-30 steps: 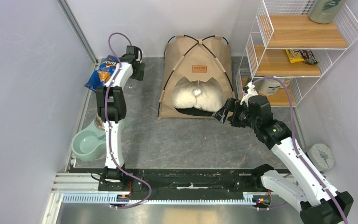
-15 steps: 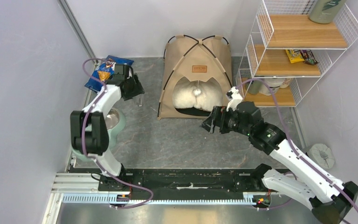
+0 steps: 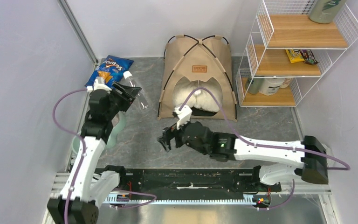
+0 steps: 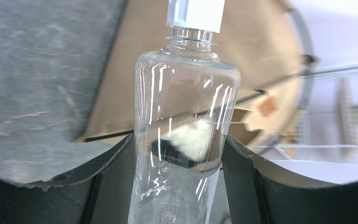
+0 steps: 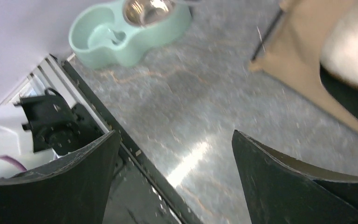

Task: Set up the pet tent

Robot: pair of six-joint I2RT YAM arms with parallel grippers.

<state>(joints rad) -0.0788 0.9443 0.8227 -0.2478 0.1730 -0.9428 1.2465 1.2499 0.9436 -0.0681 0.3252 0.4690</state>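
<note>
Both sets of jaws have pulled back from the pet tent, standing, apparently finished, at the far edge of the bench; left jaws grip a clear bottle, right jaws gape empty.

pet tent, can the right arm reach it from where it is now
Probably yes: the right claw is open and empty, and only bare table lies between it and the pet tent.

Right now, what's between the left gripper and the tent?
The clear bottle the left gripper holds, then bare floor; the top view shows both.
</note>
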